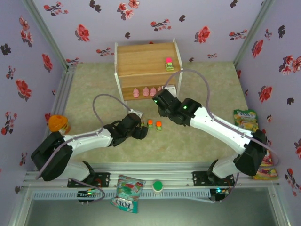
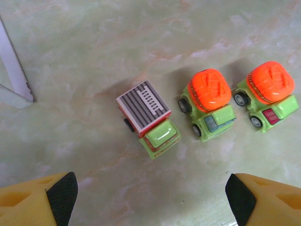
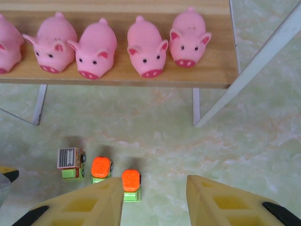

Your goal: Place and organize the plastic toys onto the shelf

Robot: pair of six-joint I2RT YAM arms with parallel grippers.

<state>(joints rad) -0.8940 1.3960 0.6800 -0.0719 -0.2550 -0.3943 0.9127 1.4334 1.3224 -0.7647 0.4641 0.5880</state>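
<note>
**Shelf** point(image 1: 146, 59): two light wooden boards with visible grain on a thin white metal frame, standing at the far middle of the table point(image 2: 94, 47), which is pale green and marbled.

**Pink pigs** point(image 3: 94, 49): five, smooth rounded plastic, in a row on the lower board, snouts outward.

**Pink-topped car** point(image 1: 169, 63): on the upper board, right side.

**Striped-top truck** point(image 2: 148, 117) and two **orange-drum cars** point(image 2: 209, 101): glossy green bodies, side by side on the table before the shelf.

**Left jaws**: arm stretched low from the near left, wrist above the three cars. Jaws spread wide, empty.

**Right jaws**: arm bent in from the near right, wrist facing the lower board. Jaws apart, empty.
</note>
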